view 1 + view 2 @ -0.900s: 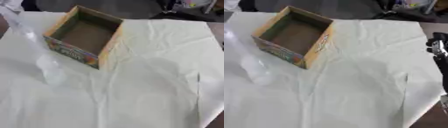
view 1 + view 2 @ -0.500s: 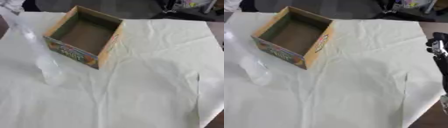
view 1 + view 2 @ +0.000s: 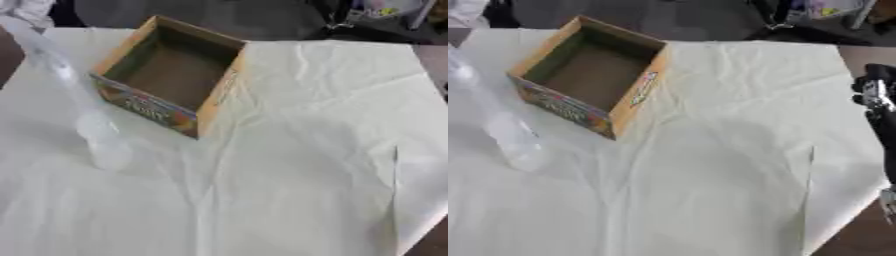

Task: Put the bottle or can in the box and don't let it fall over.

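A clear plastic bottle [image 3: 98,132] stands upright on the white cloth, just left of the box and close to its front corner. The open cardboard box [image 3: 213,95] has a colourful printed front and nothing inside it. Nothing holds or touches the bottle. In the right eye view my right hand [image 3: 875,92] shows as a black and silver shape at the right edge of the table, far from both bottle and box. My left hand appears in neither view.
A creased white cloth [image 3: 297,165] covers the table; its right edge [image 3: 859,200] runs diagonally beside my right arm. Dark clutter [image 3: 376,15] lies beyond the far edge, and a pale object [image 3: 26,10] sits at the far left corner.
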Controlling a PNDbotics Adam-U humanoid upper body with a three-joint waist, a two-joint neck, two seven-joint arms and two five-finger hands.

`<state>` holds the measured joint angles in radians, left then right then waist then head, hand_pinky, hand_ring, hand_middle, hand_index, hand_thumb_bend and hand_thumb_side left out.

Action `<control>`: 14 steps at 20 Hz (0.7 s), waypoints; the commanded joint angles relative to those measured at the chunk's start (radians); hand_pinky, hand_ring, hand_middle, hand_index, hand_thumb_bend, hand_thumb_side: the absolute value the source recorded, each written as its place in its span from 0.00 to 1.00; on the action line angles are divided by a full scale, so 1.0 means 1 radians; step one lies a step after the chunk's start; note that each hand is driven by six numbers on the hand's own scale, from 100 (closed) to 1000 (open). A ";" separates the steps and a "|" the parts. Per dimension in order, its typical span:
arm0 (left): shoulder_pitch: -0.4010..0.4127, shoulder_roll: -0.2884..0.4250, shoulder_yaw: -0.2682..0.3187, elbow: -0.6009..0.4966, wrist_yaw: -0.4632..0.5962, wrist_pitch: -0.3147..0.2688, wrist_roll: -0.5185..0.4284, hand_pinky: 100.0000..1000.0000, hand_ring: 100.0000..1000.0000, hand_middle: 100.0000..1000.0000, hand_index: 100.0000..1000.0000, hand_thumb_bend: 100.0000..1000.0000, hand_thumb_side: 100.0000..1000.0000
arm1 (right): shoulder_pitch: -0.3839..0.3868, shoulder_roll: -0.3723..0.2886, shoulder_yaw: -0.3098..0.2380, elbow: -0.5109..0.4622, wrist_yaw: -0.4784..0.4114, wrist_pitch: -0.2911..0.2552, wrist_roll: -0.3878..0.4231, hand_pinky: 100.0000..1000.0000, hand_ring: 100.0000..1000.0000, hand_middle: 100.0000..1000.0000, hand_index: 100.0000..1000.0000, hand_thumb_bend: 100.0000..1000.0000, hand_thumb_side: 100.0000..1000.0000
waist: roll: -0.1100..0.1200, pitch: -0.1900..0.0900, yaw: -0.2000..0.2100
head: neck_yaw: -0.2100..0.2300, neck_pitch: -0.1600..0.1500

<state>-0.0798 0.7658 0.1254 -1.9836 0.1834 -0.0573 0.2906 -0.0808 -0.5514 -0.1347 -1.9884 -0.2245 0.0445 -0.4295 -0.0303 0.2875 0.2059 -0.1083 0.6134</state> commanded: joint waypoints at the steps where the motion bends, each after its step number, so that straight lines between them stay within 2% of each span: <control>1: 0.006 0.104 0.012 -0.016 -0.058 -0.005 -0.067 0.79 0.81 0.79 0.82 0.01 0.90 | 0.006 -0.036 -0.012 -0.012 0.009 0.001 -0.004 0.70 0.70 0.57 0.71 0.00 0.51 | 0.007 -0.025 0.007 | -0.009 0.007; 7: 0.015 0.221 0.029 -0.016 -0.146 -0.006 -0.195 0.79 0.81 0.79 0.83 0.00 0.90 | 0.024 -0.042 -0.016 -0.012 0.013 0.003 -0.009 0.70 0.69 0.57 0.71 0.00 0.51 | 0.013 -0.038 0.026 | -0.030 0.013; 11: 0.025 0.291 0.019 -0.016 -0.190 0.007 -0.279 0.80 0.80 0.79 0.84 0.00 0.93 | 0.037 -0.047 -0.017 -0.012 0.017 0.005 -0.013 0.70 0.69 0.57 0.71 0.00 0.51 | 0.016 -0.045 0.038 | -0.048 0.019; 14: 0.023 0.336 0.006 -0.016 -0.228 0.016 -0.378 0.80 0.80 0.78 0.85 0.00 0.95 | 0.047 -0.048 -0.019 -0.012 0.021 0.007 -0.016 0.70 0.69 0.56 0.70 0.00 0.51 | 0.017 -0.049 0.048 | -0.062 0.019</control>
<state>-0.0525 1.0448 0.1251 -1.9857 -0.0277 -0.0440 -0.0534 -0.0317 -0.5674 -0.1409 -1.9883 -0.2121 0.0527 -0.4410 -0.0177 0.2598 0.2542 -0.1631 0.6301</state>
